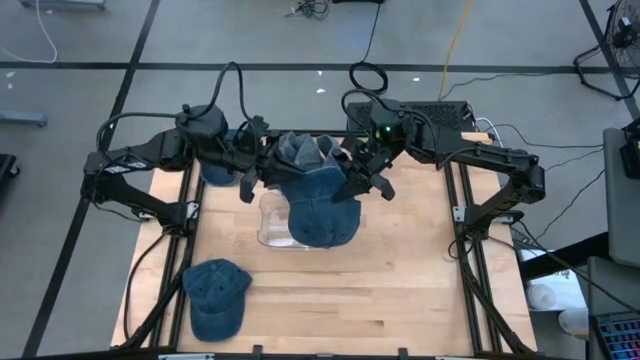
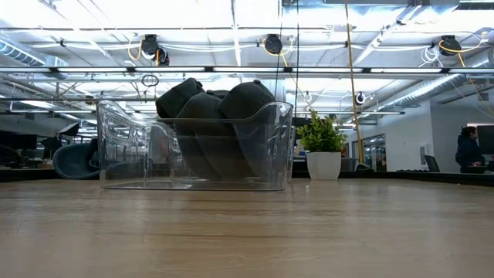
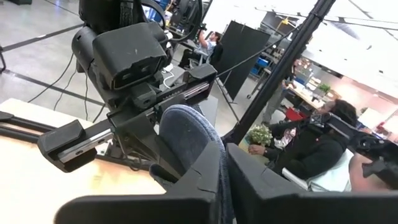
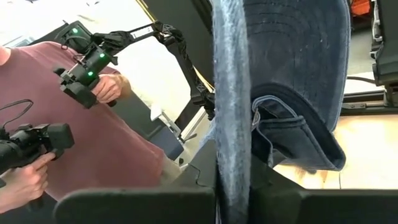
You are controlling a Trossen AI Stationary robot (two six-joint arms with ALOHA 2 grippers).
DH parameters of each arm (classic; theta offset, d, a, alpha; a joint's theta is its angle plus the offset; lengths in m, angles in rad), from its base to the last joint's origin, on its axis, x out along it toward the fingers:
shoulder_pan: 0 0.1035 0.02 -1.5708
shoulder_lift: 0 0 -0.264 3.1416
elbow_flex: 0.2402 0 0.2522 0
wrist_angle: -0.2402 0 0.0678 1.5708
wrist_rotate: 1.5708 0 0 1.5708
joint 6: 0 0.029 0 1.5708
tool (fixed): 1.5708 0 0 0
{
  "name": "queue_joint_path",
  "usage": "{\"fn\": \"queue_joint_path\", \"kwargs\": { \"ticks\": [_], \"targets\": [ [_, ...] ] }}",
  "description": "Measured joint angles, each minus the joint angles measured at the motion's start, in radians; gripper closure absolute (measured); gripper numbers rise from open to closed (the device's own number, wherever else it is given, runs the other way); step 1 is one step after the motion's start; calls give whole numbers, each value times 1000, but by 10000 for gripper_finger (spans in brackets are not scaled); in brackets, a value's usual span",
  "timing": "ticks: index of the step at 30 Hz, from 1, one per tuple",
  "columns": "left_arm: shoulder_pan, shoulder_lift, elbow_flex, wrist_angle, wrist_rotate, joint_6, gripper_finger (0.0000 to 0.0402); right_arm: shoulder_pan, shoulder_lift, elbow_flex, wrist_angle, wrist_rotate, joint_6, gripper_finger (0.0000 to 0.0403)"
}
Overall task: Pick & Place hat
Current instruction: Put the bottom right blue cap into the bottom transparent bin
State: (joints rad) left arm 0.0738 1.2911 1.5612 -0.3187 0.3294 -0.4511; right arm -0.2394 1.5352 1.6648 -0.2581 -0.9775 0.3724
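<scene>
Both arms meet over the back-centre of the pale wooden desk (image 1: 400, 290), holding one blue denim cap (image 1: 318, 190) between them above the clear plastic bin (image 1: 275, 228). Left gripper (image 1: 262, 163) has its jaws pinched tight on the cap's fabric; the left wrist view shows a fold of denim (image 3: 189, 140) clamped between its fingers. Right gripper (image 1: 357, 178) is likewise closed on the other side, with a sheet of cloth (image 4: 231, 112) running straight down between its jaws in the right wrist view and the rest of the cap hanging beyond. From above, the cap's lower part drapes over the bin; the low view shows dark rounded fabric (image 2: 216, 123) inside the bin walls and bulging above the rim, though whether that bulk is the held cap or others already in there is not clear. A second blue denim cap (image 1: 215, 295) lies flat on the desk at the near-left, well apart from the bin, untouched. A third blue shape (image 1: 215, 170) sits under the left arm, mostly hidden. Step in hand looks like the place phase: cap gripped two-handed, positioned over the bin. Next move likely needs both arms to lower together, then open the jaws so the cap drops clear of the rim; uneven release could leave it snagged on the bin wall.
</scene>
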Motion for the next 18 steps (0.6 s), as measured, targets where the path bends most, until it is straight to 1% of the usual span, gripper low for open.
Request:
{"fn": "queue_joint_path", "kwargs": {
  "ticks": [5, 8, 13, 18],
  "targets": [
    [0, -4, 0, 0, 6, 6, 392, 0, 0, 0, 3, 1, 0, 399],
    [9, -6, 0, 4, 10, 3, 392, 0, 0, 0, 8, 12, 8, 387],
    [35, -16, -1, 1, 6, -18, 393, -2, -5, 0, 13, 39, 40, 347],
    [69, -58, -1, -2, 13, -15, 393, -2, -37, 0, 5, 15, 66, 291]
  ]
}}
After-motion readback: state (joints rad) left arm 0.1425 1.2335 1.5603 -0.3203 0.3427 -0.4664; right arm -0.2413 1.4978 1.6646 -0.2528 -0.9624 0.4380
